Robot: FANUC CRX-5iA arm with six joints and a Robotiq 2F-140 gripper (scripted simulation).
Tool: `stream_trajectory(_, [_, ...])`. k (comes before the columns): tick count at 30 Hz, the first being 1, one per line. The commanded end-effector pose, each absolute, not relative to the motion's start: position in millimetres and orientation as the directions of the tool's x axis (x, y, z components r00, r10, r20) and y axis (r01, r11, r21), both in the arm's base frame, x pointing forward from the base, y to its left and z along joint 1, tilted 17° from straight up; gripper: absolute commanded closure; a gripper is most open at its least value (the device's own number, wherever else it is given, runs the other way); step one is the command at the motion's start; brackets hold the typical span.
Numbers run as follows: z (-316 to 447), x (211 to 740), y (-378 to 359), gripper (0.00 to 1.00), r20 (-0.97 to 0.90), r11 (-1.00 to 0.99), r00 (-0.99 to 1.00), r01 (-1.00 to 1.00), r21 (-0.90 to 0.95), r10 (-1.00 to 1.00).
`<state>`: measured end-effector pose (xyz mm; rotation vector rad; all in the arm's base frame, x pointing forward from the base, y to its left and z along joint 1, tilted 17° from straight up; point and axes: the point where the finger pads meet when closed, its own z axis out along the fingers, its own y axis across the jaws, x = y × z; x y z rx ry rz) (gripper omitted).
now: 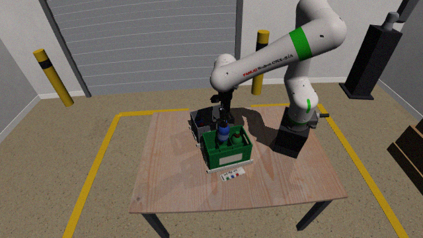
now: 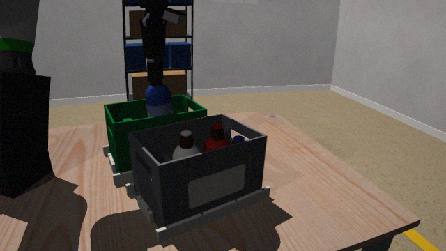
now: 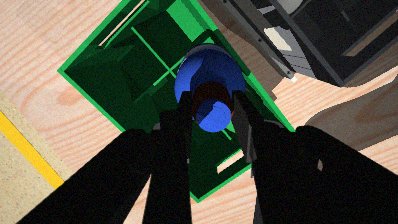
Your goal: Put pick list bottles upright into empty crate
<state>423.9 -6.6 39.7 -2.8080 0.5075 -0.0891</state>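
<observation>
My gripper point(image 1: 223, 119) point(image 2: 155, 83) point(image 3: 211, 106) is shut on the neck of a blue bottle point(image 1: 223, 133) point(image 2: 159, 101) point(image 3: 210, 67). The bottle is upright, its lower part inside the green crate point(image 1: 211, 162) point(image 2: 118, 139) point(image 3: 92, 102); its base is hidden. A green bottle point(image 1: 236, 138) point(image 2: 127, 120) stands in the same crate, its cap just showing in the exterior view. The dark grey crate point(image 1: 195, 132) point(image 2: 212, 188) holds a white bottle point(image 2: 185, 151), a red bottle point(image 2: 216, 143) and a blue-capped bottle point(image 2: 238, 139). The pick list point(image 1: 232, 174) shows green, blue and red marks; its numbers are too small to read surely.
Light rails point(image 1: 230, 166) point(image 2: 216, 213) run along the crates' bases on the wooden table point(image 1: 172, 185) point(image 2: 306, 195). The grey crate is close behind the green one in the top view. The robot's dark base point(image 1: 291, 140) stands to the right.
</observation>
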Motion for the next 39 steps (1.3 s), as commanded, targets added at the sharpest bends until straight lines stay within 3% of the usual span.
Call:
stream_trajectory(1, [38.5, 424.8, -6.6, 0.90, 0.012, -0.897, 0.936, -0.333, -0.289, -0.352])
stream_trajectory(39, [5.9, 428.6, 2.5, 0.90, 0.012, -0.897, 0.936, -0.333, -0.289, -0.352])
